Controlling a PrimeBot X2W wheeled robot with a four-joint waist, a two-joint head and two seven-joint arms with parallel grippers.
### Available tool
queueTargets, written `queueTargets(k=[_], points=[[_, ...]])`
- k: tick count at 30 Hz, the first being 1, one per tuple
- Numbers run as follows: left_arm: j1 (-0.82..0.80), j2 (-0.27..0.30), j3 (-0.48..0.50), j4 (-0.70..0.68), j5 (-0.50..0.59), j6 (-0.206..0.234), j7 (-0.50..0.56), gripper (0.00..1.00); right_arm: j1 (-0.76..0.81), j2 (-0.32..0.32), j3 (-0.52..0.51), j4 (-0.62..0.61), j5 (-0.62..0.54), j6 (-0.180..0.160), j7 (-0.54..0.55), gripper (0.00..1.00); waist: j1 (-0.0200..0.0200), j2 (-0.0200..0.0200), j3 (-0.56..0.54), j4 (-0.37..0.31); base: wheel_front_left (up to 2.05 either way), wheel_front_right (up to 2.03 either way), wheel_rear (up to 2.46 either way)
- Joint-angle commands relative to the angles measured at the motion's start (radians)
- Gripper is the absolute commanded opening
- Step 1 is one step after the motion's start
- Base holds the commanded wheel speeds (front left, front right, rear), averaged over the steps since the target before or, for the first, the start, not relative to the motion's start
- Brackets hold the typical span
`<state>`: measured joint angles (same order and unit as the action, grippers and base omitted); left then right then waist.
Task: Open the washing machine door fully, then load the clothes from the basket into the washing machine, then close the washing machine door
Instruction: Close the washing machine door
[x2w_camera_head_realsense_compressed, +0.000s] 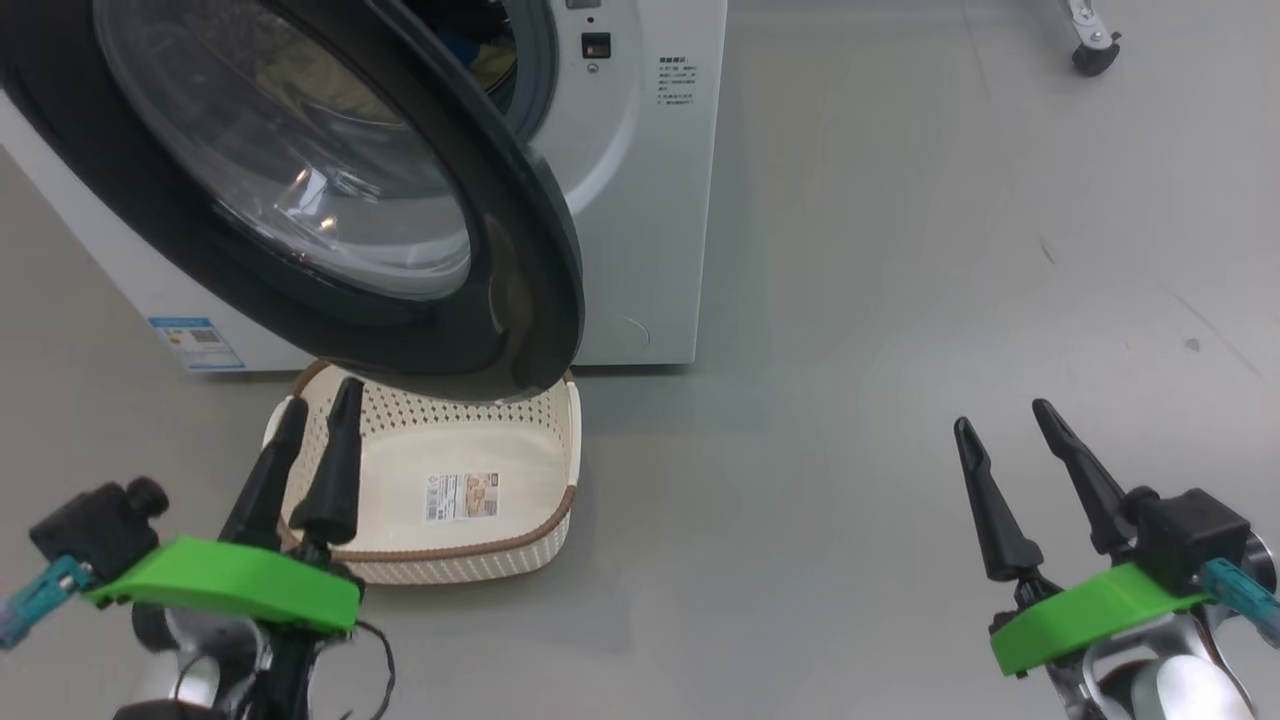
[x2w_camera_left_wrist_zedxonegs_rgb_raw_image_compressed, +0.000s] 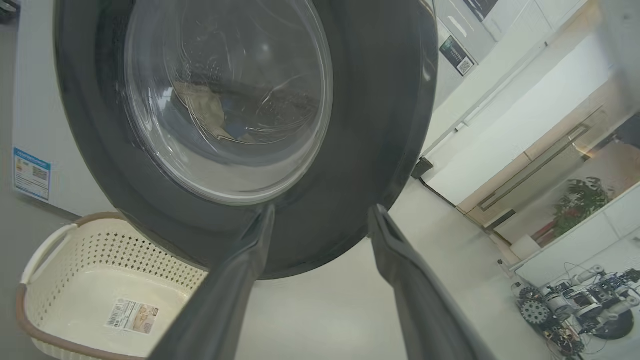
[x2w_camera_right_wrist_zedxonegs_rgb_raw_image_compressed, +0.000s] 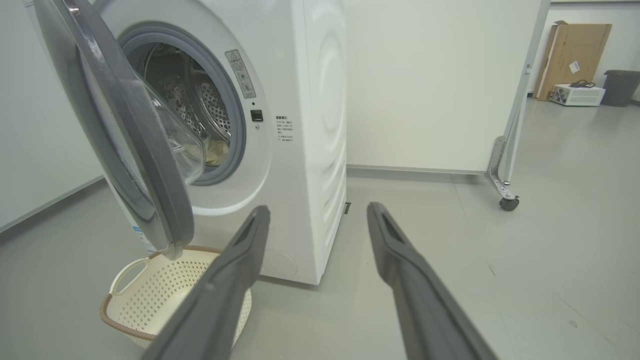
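The washing machine door (x2w_camera_head_realsense_compressed: 520, 250) stands half open at upper left, its black rim just up-frame of my left fingers (x2w_camera_head_realsense_compressed: 335, 460), which are apart and empty. The clothes (x2w_camera_right_wrist_zedxonegs_rgb_raw_image_compressed: 216, 150) lie inside the washing machine (x2w_camera_head_realsense_compressed: 650, 200), and the basket (x2w_camera_head_realsense_compressed: 560, 440) is bare. My right fingers (x2w_camera_head_realsense_compressed: 988, 500), also apart, sit well away at lower right, so the left arm is nearer.

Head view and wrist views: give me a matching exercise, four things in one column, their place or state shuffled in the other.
1 washing machine door
2 basket
3 clothes
4 right gripper

A inside the washing machine
B fingers apart, above the floor
C empty but for a label
D swung part open

Pairs: 1-D, 2-C, 3-A, 4-B
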<state>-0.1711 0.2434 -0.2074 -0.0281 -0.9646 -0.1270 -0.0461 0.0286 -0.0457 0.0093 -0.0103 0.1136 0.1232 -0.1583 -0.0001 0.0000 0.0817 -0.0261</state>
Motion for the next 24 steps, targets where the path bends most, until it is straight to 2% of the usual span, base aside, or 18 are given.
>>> queueTargets(k=[1, 3, 9, 15, 20, 24], points=[[-0.019, 0.04, 0.027, -0.014, 0.046, -0.004, -0.023, 1.0, -0.011, -0.005, 0.02, -0.035, -0.006, 0.008, 0.001, 1.0, 0.0001, 0.0, -0.011, 0.004, 0.0, 0.0, 0.0], [-0.003, 0.049, 0.007, 0.012, 0.121, 0.006, -0.064, 1.0, -0.001, -0.005, 0.023, -0.039, -0.01, 0.008, 0.005, 1.0, 0.0001, 0.0, -0.02, 0.003, 0.0, 0.0, 0.0], [0.038, 0.065, -0.037, 0.044, 0.326, 0.119, -0.14, 1.0, 0.03, -0.005, 0.024, -0.049, -0.018, 0.008, 0.017, 1.0, 0.0001, 0.0, -0.033, 0.001, 0.0, 0.0, 0.0], [0.082, 0.074, -0.068, 0.049, 0.461, 0.217, -0.171, 1.0, 0.056, -0.005, 0.021, -0.058, -0.02, 0.008, 0.027, 1.0, 0.0001, 0.0, -0.044, -0.001, 0.0, 0.0, 0.0], [0.113, 0.07, -0.094, 0.043, 0.517, 0.257, -0.181, 1.0, 0.071, -0.005, 0.021, -0.068, -0.021, 0.008, 0.038, 1.0, 0.0001, 0.0, -0.048, 0.001, 0.0, 0.0, 0.0], [0.121, 0.065, -0.099, 0.048, 0.525, 0.267, -0.187, 1.0, 0.073, -0.005, 0.024, -0.072, -0.022, 0.008, 0.043, 1.0, 0.0001, 0.0, -0.051, 0.002, 0.0, 0.0, 0.0]])
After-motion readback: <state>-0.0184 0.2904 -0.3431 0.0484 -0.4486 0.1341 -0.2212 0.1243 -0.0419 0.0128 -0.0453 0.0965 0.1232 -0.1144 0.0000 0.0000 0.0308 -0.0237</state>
